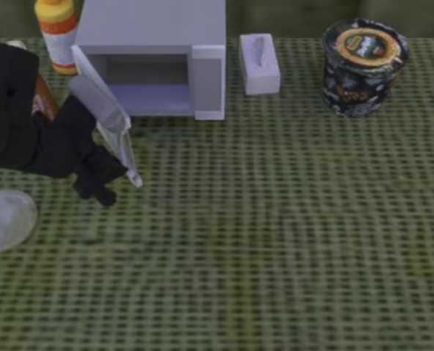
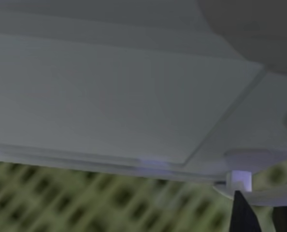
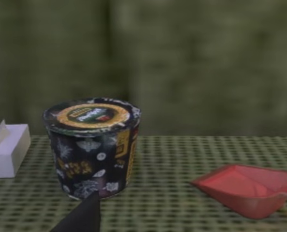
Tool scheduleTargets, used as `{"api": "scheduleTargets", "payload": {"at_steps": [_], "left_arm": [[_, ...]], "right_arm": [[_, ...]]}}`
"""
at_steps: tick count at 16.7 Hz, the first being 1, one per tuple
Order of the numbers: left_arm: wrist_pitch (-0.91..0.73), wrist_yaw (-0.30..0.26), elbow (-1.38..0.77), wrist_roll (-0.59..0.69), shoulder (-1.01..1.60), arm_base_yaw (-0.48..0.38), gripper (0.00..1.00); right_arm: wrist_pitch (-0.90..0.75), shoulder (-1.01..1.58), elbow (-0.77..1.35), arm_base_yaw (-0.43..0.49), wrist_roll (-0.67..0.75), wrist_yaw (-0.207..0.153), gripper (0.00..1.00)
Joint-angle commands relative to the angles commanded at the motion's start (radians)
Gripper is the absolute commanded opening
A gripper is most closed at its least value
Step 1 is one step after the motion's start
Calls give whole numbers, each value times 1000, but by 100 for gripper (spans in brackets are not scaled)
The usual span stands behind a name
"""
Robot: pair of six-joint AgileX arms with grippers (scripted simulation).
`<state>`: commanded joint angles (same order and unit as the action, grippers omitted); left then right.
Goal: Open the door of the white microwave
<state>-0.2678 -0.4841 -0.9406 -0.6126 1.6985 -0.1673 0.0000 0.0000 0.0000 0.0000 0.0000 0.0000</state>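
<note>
Nearest on the tabletop, a clear dish lies at the left edge. Just beyond it the left tool pinches the handle of the door, which stands swung out toward the near left. At far left sits the microwave, cavity exposed. Right tool: one dark fingertip shows near a noodle cup; whether it is spread cannot be told.

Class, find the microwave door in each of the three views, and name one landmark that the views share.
Top view: the door swung open at upper left, beside the left gripper.
Left wrist view: door fills the frame.
Right wrist view: not in it.
Shared landmark: the green woven mat.
</note>
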Motion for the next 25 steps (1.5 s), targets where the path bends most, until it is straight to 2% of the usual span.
{"api": "scheduleTargets", "payload": {"at_steps": [7, 15, 25], "left_arm": [[-3, -6, 4, 0, 0, -3, 0], [-56, -49, -17, -98, 9, 39, 0], [-58, -51, -18, -101, 9, 40, 0]], "right_arm": [[0, 0, 0, 0, 0, 0, 100], [0, 0, 0, 0, 0, 0, 100], [0, 0, 0, 0, 0, 0, 100]]}}
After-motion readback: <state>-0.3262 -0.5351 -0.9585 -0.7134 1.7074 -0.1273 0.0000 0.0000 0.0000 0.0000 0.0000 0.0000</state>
